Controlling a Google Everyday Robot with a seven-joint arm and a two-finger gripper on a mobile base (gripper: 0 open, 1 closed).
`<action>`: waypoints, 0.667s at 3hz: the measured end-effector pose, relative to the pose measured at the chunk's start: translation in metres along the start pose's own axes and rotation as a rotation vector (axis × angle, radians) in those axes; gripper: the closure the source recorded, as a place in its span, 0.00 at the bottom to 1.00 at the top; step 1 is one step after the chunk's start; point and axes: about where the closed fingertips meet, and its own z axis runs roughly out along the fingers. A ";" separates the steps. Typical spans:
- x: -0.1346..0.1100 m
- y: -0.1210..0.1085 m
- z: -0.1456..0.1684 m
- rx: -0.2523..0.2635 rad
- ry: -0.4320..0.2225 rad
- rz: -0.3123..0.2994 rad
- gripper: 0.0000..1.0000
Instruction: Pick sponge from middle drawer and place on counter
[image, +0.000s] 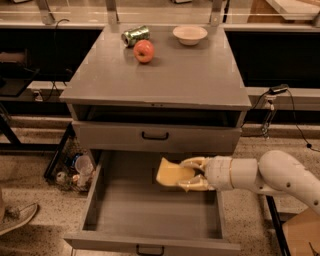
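Observation:
The pale yellow sponge (169, 172) is held in my gripper (181, 174), whose cream fingers (194, 162) are shut on its right end. It hangs a little above the grey floor of the open middle drawer (150, 212), near the drawer's back right. My white arm (270, 175) reaches in from the right. The grey counter (165, 75) is the cabinet's top, above the drawer.
On the counter's far part stand a red apple (144, 51), a green can (135, 35) on its side and a white bowl (190, 34). The drawer above (155, 136) is shut. A bin of clutter (75, 167) stands left of the cabinet; cables (272, 100) hang at the right.

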 end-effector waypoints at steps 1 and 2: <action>-0.055 -0.010 -0.052 0.091 0.013 -0.116 1.00; -0.094 -0.015 -0.094 0.164 0.031 -0.194 1.00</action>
